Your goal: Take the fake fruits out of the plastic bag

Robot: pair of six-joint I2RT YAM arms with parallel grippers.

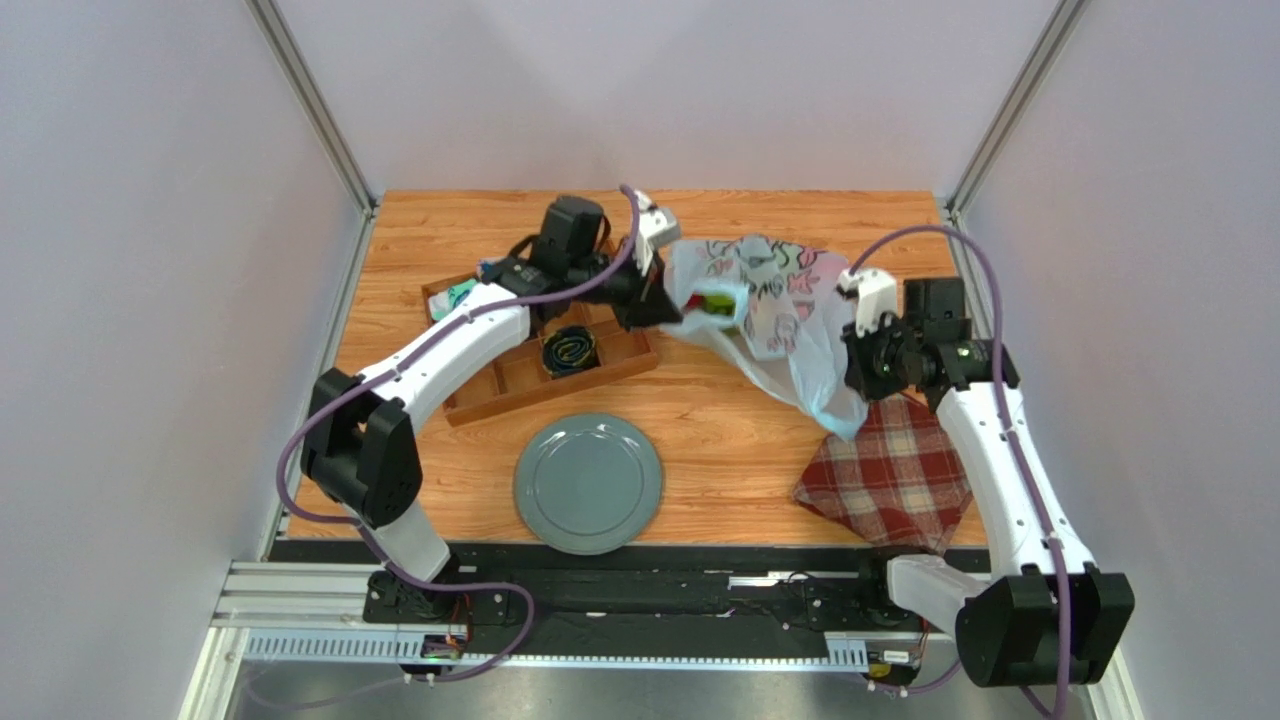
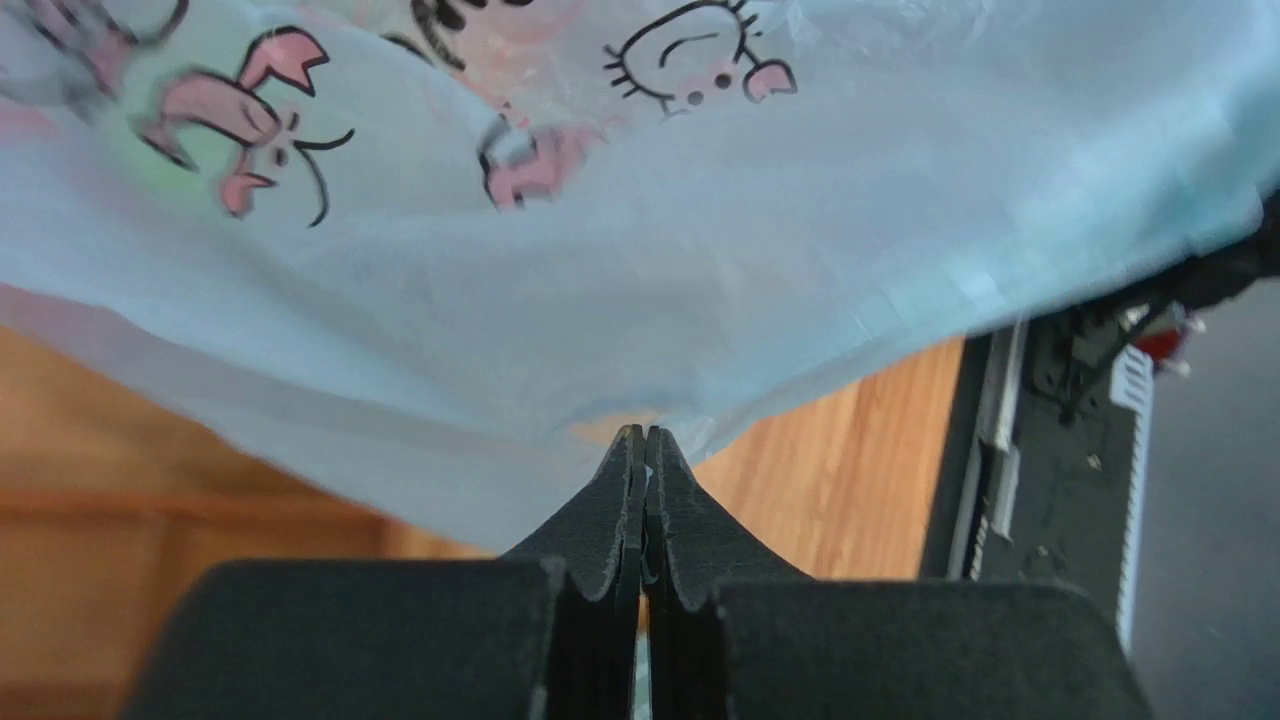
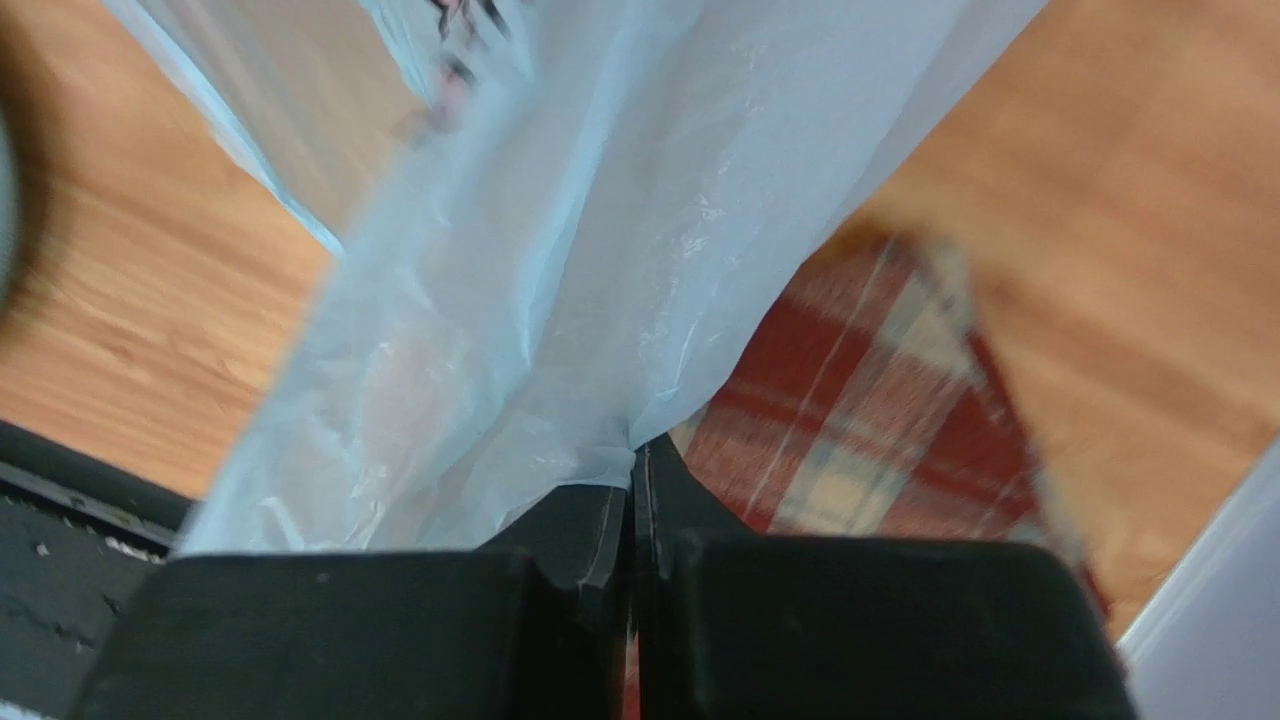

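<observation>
The left end effector [image 2: 646, 450] has its 2 fingers pressed flat together, with the lower edge of the plastic bag [image 2: 676, 240] nipped at the very tips. From there the pale-blue film spreads up and away on both sides and fills the upper part of the left wrist view, with pink and black cartoon print on its far part. Below the film lies the wood of the table [image 1: 721, 435].

The right end effector [image 3: 633, 462] is also closed, and a gathered fold of the bag runs straight into its tips. The film rises from there up and to the left. Just past the tips on the other side, lower down on the table, lies a red plaid cloth [image 3: 857, 405].

From above, the bag stretches between the 2 end effectors, and its lowest sag hangs close to the right one. The fake fruits [image 1: 718, 305] show through the film as 1 green shape with a bit of red touching it. They sit inside the bag just beside the left end effector and well apart from the right one.

Further out, a wooden tray [image 1: 519, 396] holding a dark coil [image 1: 570, 350] lies on the arm side of the left end effector. A grey plate [image 1: 588, 483] sits between the 2 arms, nearer their bases.
</observation>
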